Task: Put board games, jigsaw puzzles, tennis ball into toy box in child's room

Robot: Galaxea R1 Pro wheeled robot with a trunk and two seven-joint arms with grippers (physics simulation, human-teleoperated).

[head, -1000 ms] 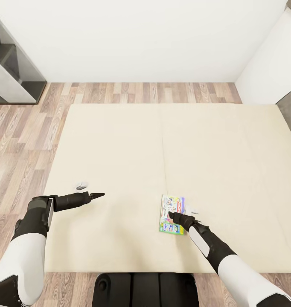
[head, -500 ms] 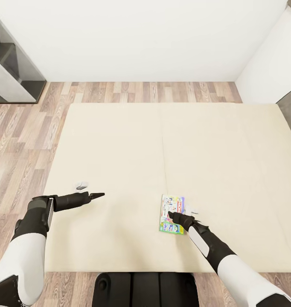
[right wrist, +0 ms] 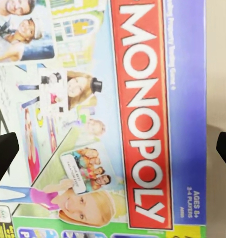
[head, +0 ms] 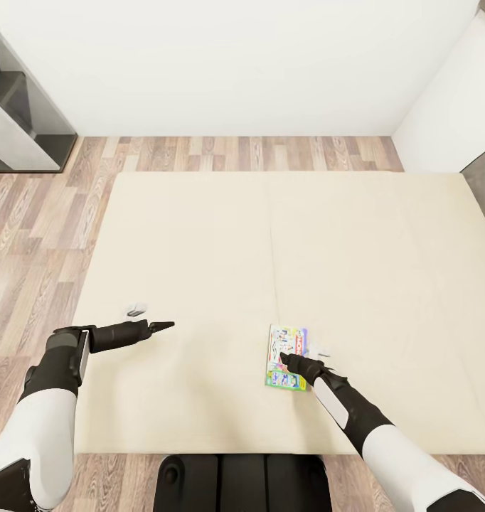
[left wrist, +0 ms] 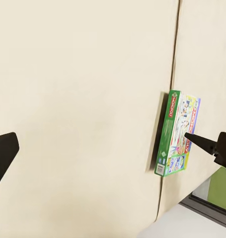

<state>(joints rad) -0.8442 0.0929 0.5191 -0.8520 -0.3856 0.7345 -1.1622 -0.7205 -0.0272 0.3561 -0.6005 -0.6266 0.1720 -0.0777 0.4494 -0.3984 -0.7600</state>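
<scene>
Monopoly (head: 287,358): lies flat on the bed (head: 285,235), near the front edge, at 5 o'clock from the mattress's middle.
Right gripper (head: 288,360): I hang it straight over the box lid, jaws apart, so I judge a grasp comes next.
Left gripper (head: 162,326): parked at 9 o'clock from the box, well apart, clear of the work; jaws are wide open.
Risk: the flat box offers little edge to pinch.

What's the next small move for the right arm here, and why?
Probably lower the right gripper straight down and close on the Monopoly box. It hovers directly over the box lying flat on the bed, with the fingers spread wide, one over the lid and the other past its purple edge, and nothing grasped yet.
</scene>
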